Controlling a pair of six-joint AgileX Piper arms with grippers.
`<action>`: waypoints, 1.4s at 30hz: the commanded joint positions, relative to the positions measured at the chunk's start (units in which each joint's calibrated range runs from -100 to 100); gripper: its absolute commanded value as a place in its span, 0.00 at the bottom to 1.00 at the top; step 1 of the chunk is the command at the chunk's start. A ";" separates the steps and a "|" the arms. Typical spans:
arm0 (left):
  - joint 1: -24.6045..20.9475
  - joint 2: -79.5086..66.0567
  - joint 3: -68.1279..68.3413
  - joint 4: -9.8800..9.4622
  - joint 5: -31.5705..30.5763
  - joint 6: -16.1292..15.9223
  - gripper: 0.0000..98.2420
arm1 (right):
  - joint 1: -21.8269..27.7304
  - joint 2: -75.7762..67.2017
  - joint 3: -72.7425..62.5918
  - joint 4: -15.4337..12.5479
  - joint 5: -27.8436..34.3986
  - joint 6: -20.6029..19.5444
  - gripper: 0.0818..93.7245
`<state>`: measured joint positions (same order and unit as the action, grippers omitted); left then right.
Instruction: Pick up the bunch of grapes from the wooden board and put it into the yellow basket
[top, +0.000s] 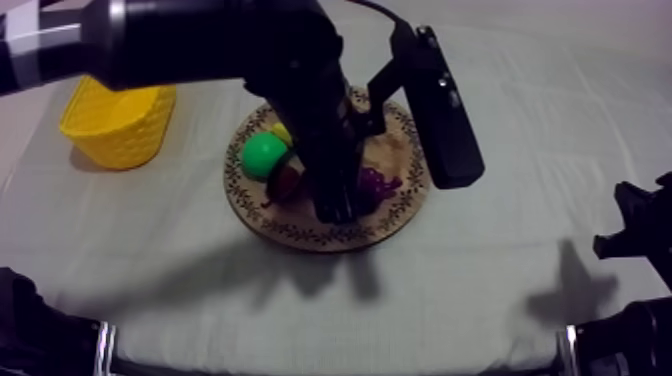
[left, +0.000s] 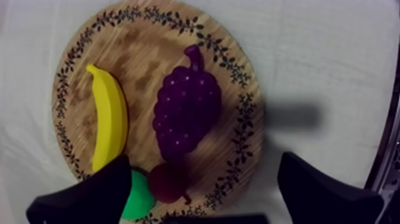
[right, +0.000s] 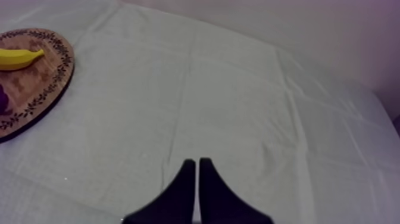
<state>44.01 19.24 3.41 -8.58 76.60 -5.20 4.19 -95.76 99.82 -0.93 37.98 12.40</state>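
Spread-fingered left end effector (left: 205, 159) above grapes (left: 186, 110)

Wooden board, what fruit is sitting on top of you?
A banana, a bunch of grapes and a small red fruit lie on the wooden board. A round green fruit sits there too, partly covered by the open left gripper.

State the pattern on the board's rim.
A ring of dark leafy vine sprigs runs round the board; the left wrist view shows it best.
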 joint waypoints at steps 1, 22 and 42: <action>-0.16 2.04 -0.26 0.04 -0.65 -0.06 0.97 | 0.02 0.00 -0.04 -0.02 0.00 -0.02 0.00; -3.32 17.27 -9.72 -0.05 -1.11 -1.13 0.97 | 0.02 0.00 -0.04 -0.02 0.00 -0.02 0.00; -4.36 24.77 -15.42 0.16 2.52 -1.87 0.79 | 0.02 0.00 -0.04 -0.02 0.00 -0.02 0.00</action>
<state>39.65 43.88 -11.98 -8.46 79.07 -7.07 4.19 -95.76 99.82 -0.93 37.98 12.37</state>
